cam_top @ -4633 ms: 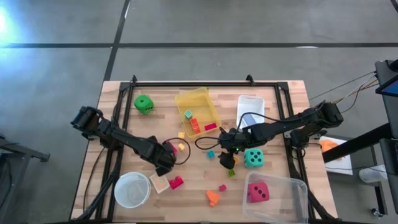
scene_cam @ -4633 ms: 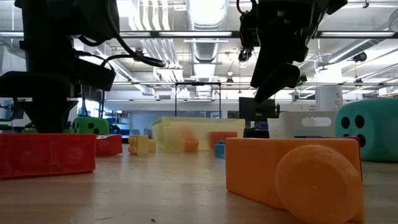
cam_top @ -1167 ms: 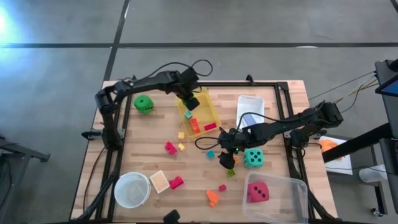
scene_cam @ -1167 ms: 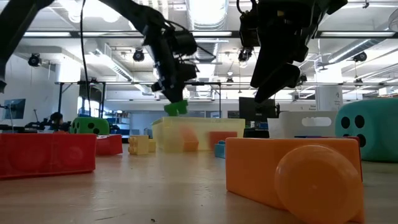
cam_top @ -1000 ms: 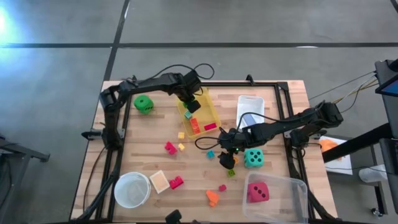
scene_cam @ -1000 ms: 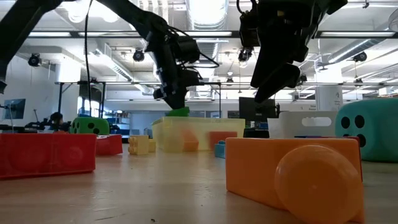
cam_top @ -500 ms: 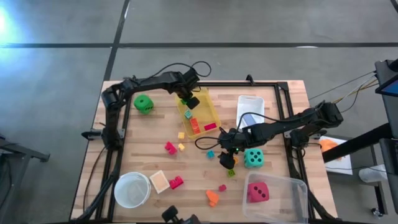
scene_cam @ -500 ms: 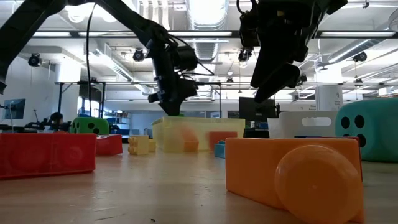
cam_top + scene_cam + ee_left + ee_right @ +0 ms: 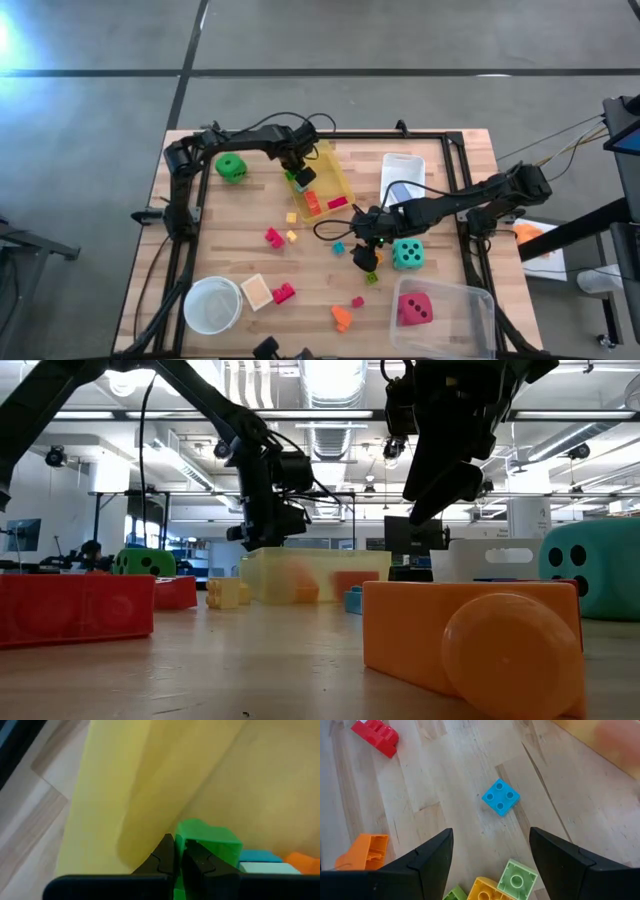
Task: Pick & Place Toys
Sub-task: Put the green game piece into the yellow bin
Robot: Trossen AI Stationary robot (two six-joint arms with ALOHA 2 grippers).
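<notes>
While the green die (image 9: 231, 167) sits alone at the far left of the table (image 9: 230, 258), the left gripper (image 9: 297, 178) hangs over the left rim of the yellow bin (image 9: 336, 166), its fingers closed on the thin wall of a green block. Its wrist view shows the two dark fingertips (image 9: 166, 854) pinching the green block's wall, holding it inside the bin by the yellow wall, beside a pale teal piece (image 9: 270, 867) and an orange one (image 9: 303, 859).

Nearer the front left stand the round white bowl (image 9: 211, 305) and, beside it, a red block (image 9: 284, 293). A pink block (image 9: 272, 237) and a small yellow block (image 9: 292, 236) lie between bowl and bin.

Right of centre, the right gripper (image 9: 366, 250) hovers above the wood with its fingers spread wide and empty — in its wrist view a blue block (image 9: 500, 797) lies on the table between the fingers, with a light green block (image 9: 516, 879) and a yellow one (image 9: 484, 889) close under the camera and an orange block (image 9: 362, 852) off to one side.

The teal die (image 9: 406, 253) sits just right of that gripper. The white bin (image 9: 402, 170) stands behind it, and the pink-red die (image 9: 414, 308) rests inside the clear bin (image 9: 470, 298) at the front right corner.
</notes>
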